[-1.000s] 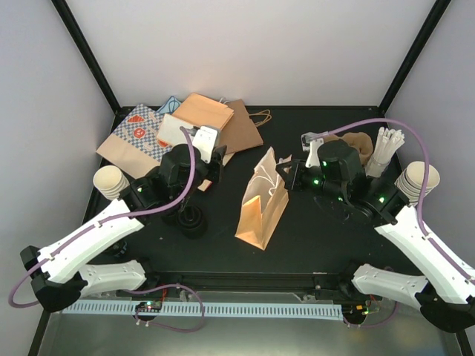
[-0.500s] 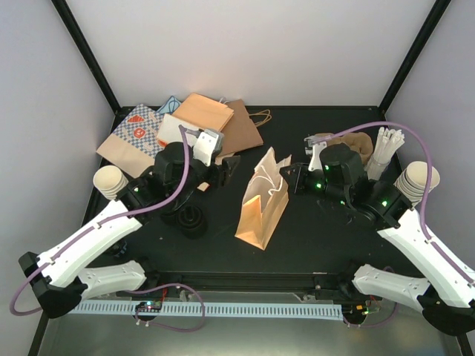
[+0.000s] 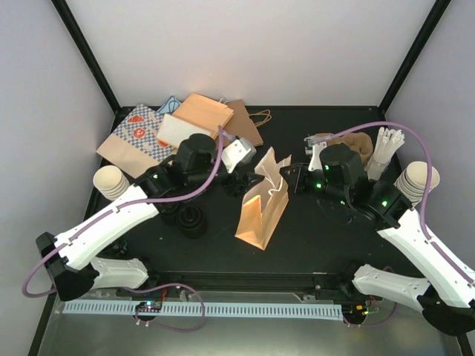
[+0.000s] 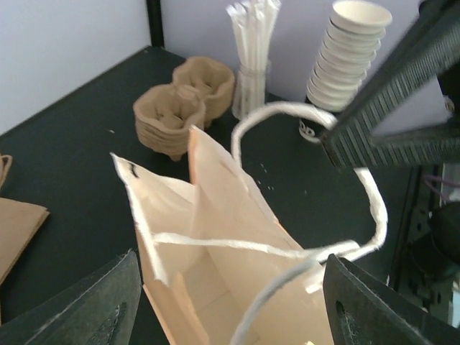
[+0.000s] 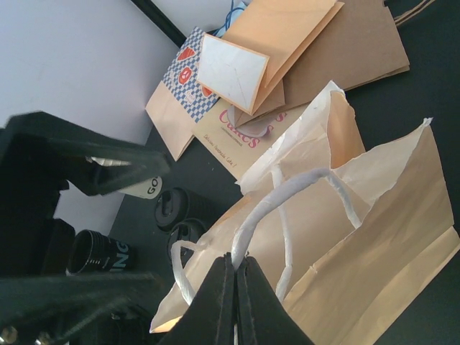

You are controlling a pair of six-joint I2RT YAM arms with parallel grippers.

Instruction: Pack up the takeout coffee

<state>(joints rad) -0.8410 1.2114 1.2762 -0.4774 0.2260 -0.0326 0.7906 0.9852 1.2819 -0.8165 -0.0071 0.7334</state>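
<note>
A tan paper bag (image 3: 258,208) stands open at the table's centre. My right gripper (image 3: 286,178) is shut on one of its white handles (image 5: 287,194), pinched at my fingertips (image 5: 235,263). My left gripper (image 3: 249,180) is open just left of the bag's mouth; in the left wrist view it (image 4: 230,269) straddles the open bag (image 4: 215,237), holding nothing. Coffee cups with black lids (image 3: 193,221) stand left of the bag and also show in the right wrist view (image 5: 177,208). The brown pulp carrier (image 3: 358,143) sits at the back right, also in the left wrist view (image 4: 183,104).
Flat paper bags (image 3: 189,119) lie piled at the back left. Stacks of lidless cream cups stand at the left edge (image 3: 110,182) and the right edge (image 3: 417,180). A holder of white straws (image 3: 387,144) stands beside the carrier.
My left arm has swung right from above the capped cups to the bag's mouth, gripper open. My right gripper has stayed shut on the handle.
</note>
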